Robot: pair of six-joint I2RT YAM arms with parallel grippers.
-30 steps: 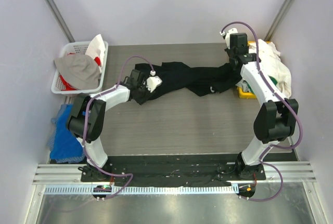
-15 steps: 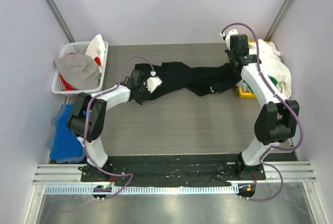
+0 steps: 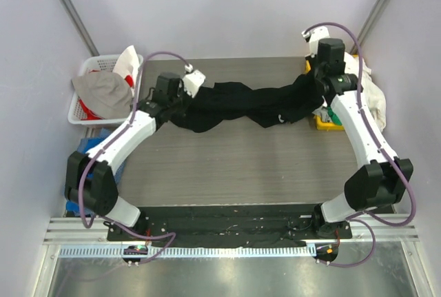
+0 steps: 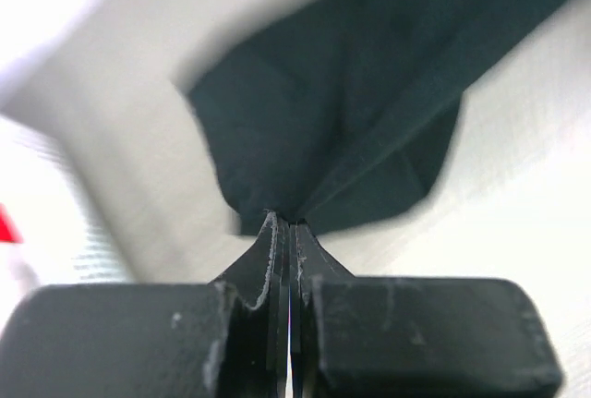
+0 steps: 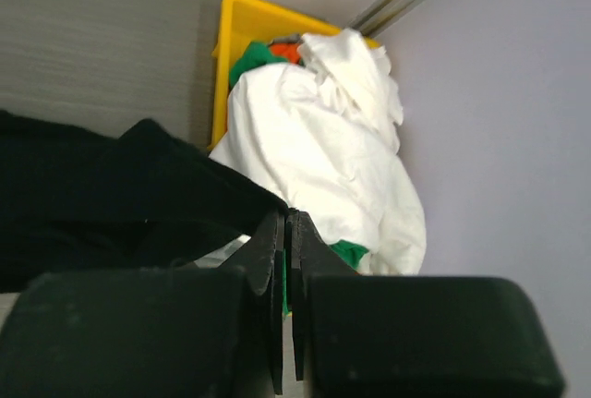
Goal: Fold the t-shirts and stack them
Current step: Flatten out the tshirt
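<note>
A large black t-shirt [image 3: 248, 104] is held up at its ends by my two grippers, its middle still on the far part of the table. My left gripper [image 3: 180, 97] is shut on its left end; the left wrist view shows the black fabric [image 4: 351, 93] pinched at the fingertips [image 4: 288, 224]. My right gripper [image 3: 318, 85] is shut on its right end; the right wrist view shows the black fabric [image 5: 120, 195] held at the fingertips [image 5: 288, 215]. A white t-shirt [image 5: 314, 149] and a green one [image 5: 351, 252] lie in a heap in the yellow bin [image 5: 242, 24].
A white basket [image 3: 84, 114] with grey and red-white cloth stands at the far left. The yellow bin [image 3: 324, 123] with the white heap [image 3: 372, 97] stands at the far right. Blue cloth [image 3: 81, 180] lies left of the table. Metal frame posts rise at both back corners.
Both grippers have risen and moved apart, the left one left and back, the right one right and back. The black t-shirt's left end is now lifted off the table, while its middle still lies on it.
</note>
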